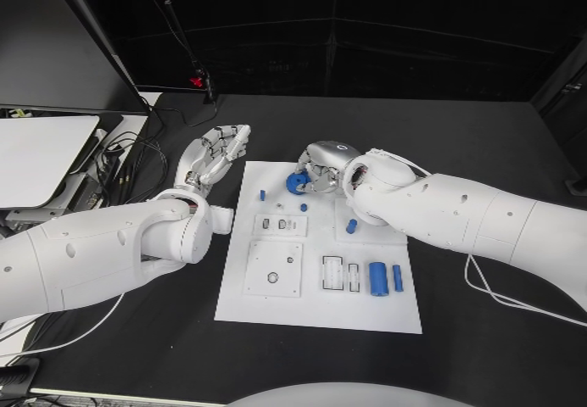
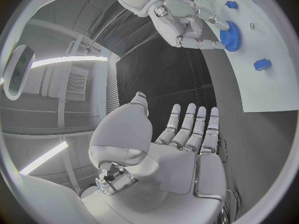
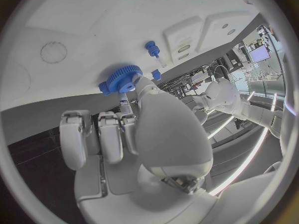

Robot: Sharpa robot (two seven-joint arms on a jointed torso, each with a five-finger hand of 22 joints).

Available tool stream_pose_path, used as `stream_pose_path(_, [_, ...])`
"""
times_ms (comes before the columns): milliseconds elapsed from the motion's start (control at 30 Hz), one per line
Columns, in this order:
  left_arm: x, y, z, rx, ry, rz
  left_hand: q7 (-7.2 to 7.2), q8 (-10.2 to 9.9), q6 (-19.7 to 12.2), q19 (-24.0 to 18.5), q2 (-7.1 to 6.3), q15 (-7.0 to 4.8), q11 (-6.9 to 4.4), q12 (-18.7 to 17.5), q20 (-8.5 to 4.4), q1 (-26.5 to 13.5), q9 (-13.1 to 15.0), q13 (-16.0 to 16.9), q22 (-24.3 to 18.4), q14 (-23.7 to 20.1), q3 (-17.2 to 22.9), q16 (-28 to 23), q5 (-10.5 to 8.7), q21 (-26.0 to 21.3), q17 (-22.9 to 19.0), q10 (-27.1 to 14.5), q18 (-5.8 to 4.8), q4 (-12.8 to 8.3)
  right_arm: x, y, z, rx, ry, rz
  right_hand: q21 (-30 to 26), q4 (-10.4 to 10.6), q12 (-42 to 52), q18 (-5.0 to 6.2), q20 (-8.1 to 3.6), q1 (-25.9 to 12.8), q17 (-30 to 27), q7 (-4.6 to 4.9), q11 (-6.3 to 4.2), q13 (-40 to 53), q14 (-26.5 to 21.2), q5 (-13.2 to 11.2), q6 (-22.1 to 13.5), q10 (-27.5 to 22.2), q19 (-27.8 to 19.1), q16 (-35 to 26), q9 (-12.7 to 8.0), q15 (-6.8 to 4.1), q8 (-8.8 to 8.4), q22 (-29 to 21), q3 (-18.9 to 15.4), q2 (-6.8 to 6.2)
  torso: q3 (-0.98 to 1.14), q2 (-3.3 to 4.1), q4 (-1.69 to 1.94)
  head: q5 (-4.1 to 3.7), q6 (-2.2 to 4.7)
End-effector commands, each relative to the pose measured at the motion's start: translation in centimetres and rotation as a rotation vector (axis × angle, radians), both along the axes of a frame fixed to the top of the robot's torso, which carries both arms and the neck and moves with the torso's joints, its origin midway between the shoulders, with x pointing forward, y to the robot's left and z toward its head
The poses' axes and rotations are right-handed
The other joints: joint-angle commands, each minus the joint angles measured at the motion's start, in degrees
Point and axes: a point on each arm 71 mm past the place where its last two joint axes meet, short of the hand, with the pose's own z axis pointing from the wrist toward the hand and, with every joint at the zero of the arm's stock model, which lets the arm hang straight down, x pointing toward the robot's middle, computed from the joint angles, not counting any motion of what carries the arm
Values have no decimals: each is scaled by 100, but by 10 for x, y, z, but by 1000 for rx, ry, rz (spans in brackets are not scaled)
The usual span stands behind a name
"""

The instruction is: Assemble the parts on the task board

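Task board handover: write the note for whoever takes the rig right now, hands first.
Right hand: over the far edge of the task board, fingers on the blue gear; the right wrist view shows the gear at the fingertips, against the board.
Left hand: open, holding nothing, fingers straight, above the black table just off the board's far left corner.
Parts: two blue cylinders lie side by side near the board's right edge; small blue pieces stand or lie mid-board and toward the far left.
Done: cannot tell whether the gear is seated.
Left: the cylinders and the loose small pieces.
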Motion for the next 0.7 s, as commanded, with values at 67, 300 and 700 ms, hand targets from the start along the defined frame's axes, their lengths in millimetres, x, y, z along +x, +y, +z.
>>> stream_pose_path(67, [-8,-3,20,-28,-289,-48,863,30,17,-35,18,4,2,23,-14,41,-6,1,0,29,-38,29,30,33,2,31,29,-2,1,0,-1,-19,11,-10,16,-48,15,-42,-12,24,1509,-198,21,1508,596,-6,430,596,608,14,207,7,-42,1506,15,104,1,-1,1,-9,-3])
stream_pose_path(300, [-8,-3,20,-28,-288,-49,863,30,17,-35,18,4,2,23,-14,41,-6,1,0,29,-38,29,30,33,2,31,29,-2,3,-1,-2,-34,17,-25,16,-87,15,-42,7,-21,1509,-191,35,1508,596,-105,134,596,608,14,199,20,-346,1506,8,48,1,0,-2,-15,1])
stream_pose_path(700, [-7,-4,20,-28,-287,-50,863,30,17,-35,18,4,2,23,-14,41,-6,1,0,29,-38,29,30,33,2,31,29,-2,2,-1,-5,-50,33,-30,16,16,15,-42,-7,-264,1509,-236,-32,1508,596,-844,-676,596,608,14,211,-8,-767,1506,-196,-211,0,-1,2,-30,-2])
